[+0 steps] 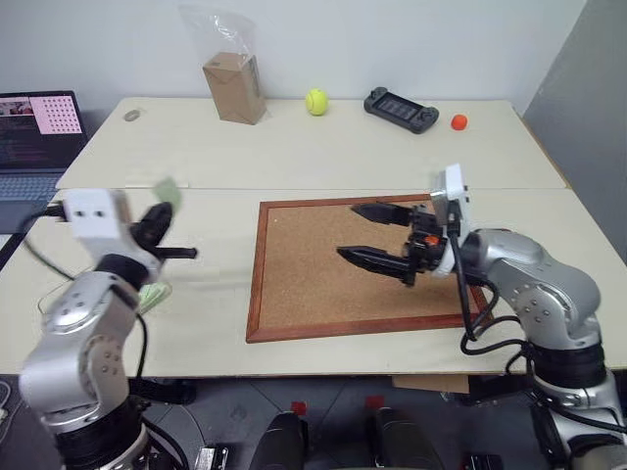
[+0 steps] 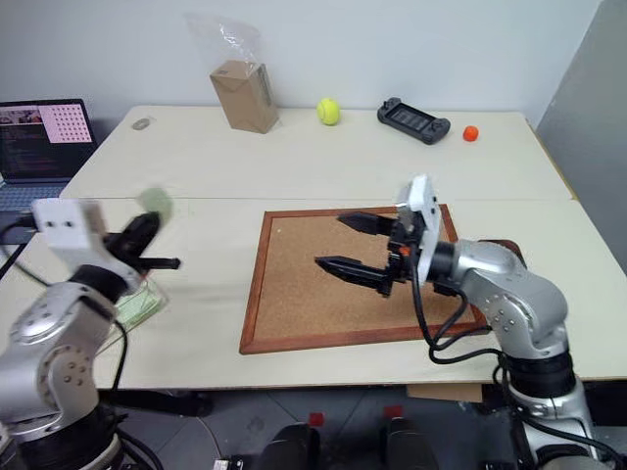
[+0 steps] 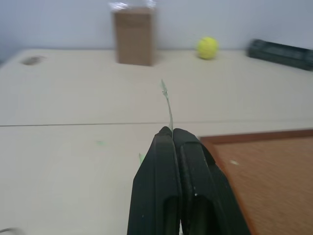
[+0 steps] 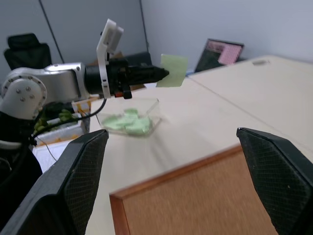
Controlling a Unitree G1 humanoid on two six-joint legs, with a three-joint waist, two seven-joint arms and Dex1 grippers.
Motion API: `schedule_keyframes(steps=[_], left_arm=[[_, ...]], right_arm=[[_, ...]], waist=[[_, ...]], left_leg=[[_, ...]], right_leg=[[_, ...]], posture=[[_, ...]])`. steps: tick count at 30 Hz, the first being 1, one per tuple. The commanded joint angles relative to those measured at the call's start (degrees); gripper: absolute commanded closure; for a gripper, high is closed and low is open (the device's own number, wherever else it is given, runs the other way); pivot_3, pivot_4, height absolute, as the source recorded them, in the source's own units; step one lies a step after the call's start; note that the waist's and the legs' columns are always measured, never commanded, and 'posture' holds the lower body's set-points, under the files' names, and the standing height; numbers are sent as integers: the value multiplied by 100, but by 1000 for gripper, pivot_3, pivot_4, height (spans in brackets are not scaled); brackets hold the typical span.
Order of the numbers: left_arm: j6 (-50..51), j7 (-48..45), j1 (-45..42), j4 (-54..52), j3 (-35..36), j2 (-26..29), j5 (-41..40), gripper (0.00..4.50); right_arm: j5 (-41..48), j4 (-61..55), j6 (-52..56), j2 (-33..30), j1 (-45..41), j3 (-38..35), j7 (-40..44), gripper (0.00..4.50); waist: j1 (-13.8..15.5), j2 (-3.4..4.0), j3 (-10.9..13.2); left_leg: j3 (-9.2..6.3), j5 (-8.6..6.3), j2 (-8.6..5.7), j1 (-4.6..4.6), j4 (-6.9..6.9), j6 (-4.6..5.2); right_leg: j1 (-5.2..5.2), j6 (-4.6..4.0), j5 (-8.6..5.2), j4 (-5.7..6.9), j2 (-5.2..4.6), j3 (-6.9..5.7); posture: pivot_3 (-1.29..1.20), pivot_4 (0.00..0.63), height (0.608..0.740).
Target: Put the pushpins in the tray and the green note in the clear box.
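Left pincer (image 4: 164,74) holds green note (image 4: 173,71) above clear box (image 4: 131,119).

Pale green note (image 4: 173,70), black gripper (image 3: 172,134), brown corkboard (image 1: 333,264), yellow-green ball (image 1: 315,101).

Office, desk (image 1: 294,147) w/ laptop (image 1: 39,132), office chair (image 4: 27,46)

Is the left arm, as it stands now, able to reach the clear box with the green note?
Probably yes: the left tool holds the green note above the table, near the clear box, with nothing between.
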Motion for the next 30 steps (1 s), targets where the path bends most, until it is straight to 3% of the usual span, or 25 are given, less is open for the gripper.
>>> schedule_keyframes(steps=[1, 14, 30], left_arm=[[60, 278, 100, 27, 651, 159, -43, 4500], [454, 1212, 964, -583, 1104, -911, -321, 4500], [392, 1524, 712, -235, 1085, -720, -497, 1298]], right_arm=[[74, -28, -101, 266, -181, 191, 25, 59], [-116, -4, -145, 199, 175, 174, -233, 59], [-92, 53, -5, 293, 154, 140, -487, 0]], waist=[[-2, 0, 0], [0, -23, -1], [-3, -25, -1]], left_leg=[[-1, 0, 1, -1, -2, -1], [4, -2, 0, 1, -4, -2], [3, -1, 2, 2, -5, -3]], right_leg=[[-1, 0, 0, -1, 0, -1], [-1, -3, 1, -3, -8, 3], [-2, -8, 5, -1, 0, 1]], posture=[[0, 150, 740], [0, 150, 740], [0, 150, 740]])
